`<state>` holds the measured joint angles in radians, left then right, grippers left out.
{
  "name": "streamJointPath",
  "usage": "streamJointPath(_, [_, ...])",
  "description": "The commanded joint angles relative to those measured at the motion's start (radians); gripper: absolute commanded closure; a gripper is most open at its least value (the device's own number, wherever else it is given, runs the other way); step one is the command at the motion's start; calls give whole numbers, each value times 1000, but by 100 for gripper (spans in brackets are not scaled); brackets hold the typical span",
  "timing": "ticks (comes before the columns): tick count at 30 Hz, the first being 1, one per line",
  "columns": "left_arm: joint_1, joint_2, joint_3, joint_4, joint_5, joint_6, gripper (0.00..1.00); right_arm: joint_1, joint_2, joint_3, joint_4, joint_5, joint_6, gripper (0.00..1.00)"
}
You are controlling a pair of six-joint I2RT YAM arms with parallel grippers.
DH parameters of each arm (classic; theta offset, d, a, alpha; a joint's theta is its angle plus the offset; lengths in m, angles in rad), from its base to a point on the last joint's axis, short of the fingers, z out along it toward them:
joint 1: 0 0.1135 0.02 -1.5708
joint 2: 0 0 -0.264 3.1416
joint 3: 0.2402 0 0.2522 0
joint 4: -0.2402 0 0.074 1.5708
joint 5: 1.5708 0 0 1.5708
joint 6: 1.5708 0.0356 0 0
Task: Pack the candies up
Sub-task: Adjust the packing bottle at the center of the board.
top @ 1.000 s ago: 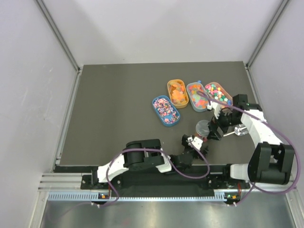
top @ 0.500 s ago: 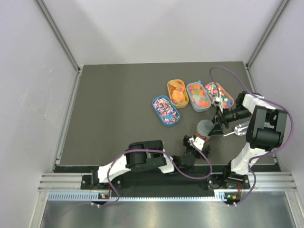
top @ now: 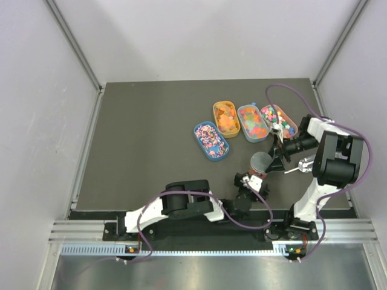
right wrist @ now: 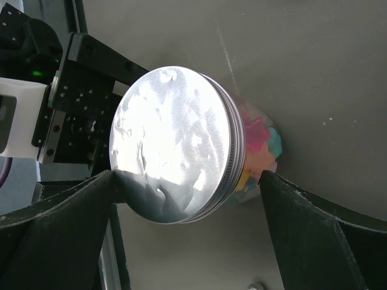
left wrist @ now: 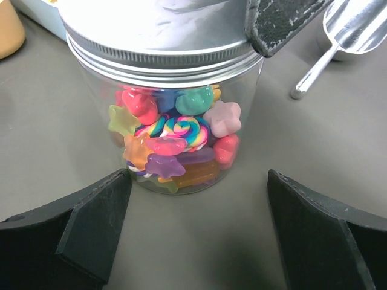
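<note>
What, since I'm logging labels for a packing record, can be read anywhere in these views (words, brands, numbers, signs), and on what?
No readable text in any view.
The jar has a clear wall with no label; its metal lid is plain and shiny.
The scoop and the oval trays show no print; any finer marking is too small to tell from above.

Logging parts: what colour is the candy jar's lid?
Silver, shiny metal; the lid shows best in the right wrist view.

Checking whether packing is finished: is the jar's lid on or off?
On. The silver lid sits atop the clear jar, candies visible inside; whether screwed tight, cannot tell.
</note>
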<state>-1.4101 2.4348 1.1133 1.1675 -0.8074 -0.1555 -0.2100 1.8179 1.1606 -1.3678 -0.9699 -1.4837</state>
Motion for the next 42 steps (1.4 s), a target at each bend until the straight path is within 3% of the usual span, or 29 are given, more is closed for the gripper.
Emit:
streamJointPath(1, [31,346,-115,-904,119,-230,2,60,0,-12,-106,-3,-66,0])
streamJointPath(8, [54,420,-20,-1026,42,-279,2,90,-6,-62,-105,85,-79,0])
streamJointPath(16, [33,428,-49,-1152,24,-381,7,90,-26,-94,-103,115,-96,0])
streamJointPath(22, [36,512,37,-1191,-27,-348,6,89,-32,-119,-105,126,-101,0])
streamJointPath(25, [14,494,-10,-1175,-1,-354,19,81,-35,-114,-103,116,-101,0])
streamJointPath(30, [-27,520,5,-1198,-21,-388,30,70,-48,-90,-102,135,-96,1])
streamJointPath(32, [-52,514,-6,-1207,-16,-409,41,64,-63,-79,-102,164,-99,0])
streamJointPath(35, [-75,500,-21,-1220,17,-424,47,57,-90,-55,-102,212,-107,0])
streamJointPath(36, [-78,497,-26,-1217,20,-426,62,54,-98,-39,-103,226,-115,0])
streamJointPath(39, [-79,487,-38,-1212,22,-434,84,46,-147,-7,-103,298,-144,0])
streamJointPath(40, [-79,484,-43,-1209,20,-435,98,43,-163,4,-103,328,-148,0])
streamJointPath(42, [-81,481,-43,-1203,28,-431,100,37,-207,37,-103,362,-165,0])
